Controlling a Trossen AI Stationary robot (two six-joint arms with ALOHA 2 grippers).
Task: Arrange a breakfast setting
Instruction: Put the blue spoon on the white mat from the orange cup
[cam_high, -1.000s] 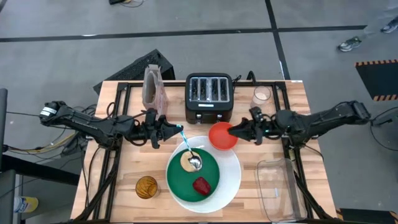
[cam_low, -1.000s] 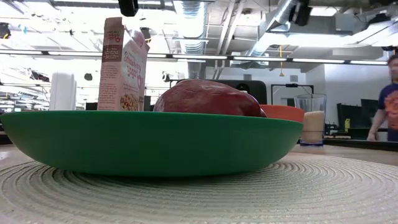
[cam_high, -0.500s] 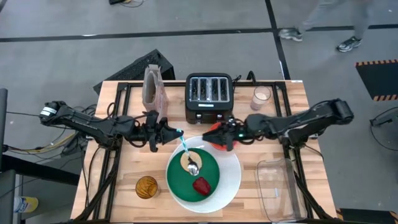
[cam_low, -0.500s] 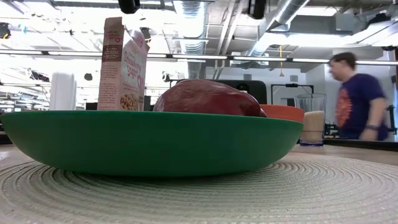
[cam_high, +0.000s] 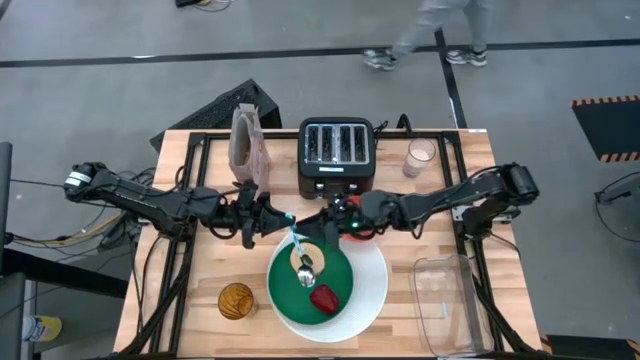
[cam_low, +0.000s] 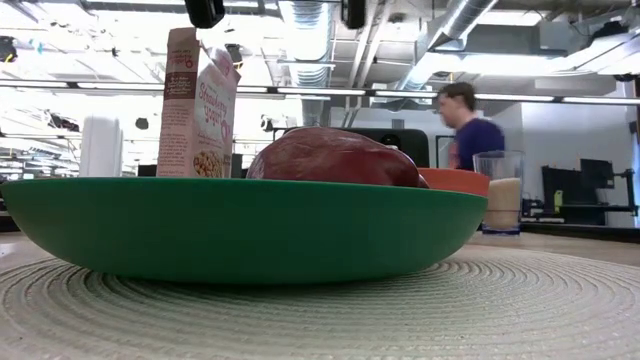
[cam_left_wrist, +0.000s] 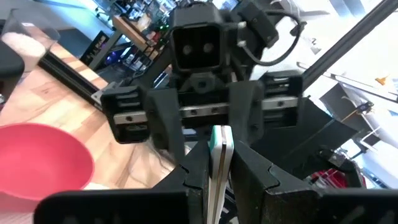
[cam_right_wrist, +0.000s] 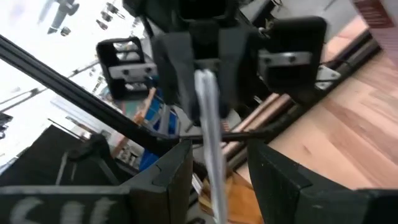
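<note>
fingers of the left gripper (cam_high: 272, 215) pinch the blue-handled metal spoon (cam_high: 299, 249) by its handle end, holding it slanted so the bowl end hangs over the bagel half (cam_high: 300, 258) on the smaller green plate (cam_high: 340, 282). the right gripper (cam_high: 322, 220) faces it from just across the handle, fingers spread to either side of the thin metal edge in its wrist view, not yet pressing as far as i can tell.

the spoon looks stiff, light and slick, so it probably wants a firm pinch on the blue handle rather than the polished metal.

the small red fruit (cam_high: 323, 298) lies on the green plate, which sits on the large white woven placemat. the small red-orange bowl (cam_left_wrist: 37, 158) is mostly hidden under the right arm from above. the pinkish cereal box (cam_high: 248, 145) stands at the surface (cam_high: 200, 285) rear.
</note>
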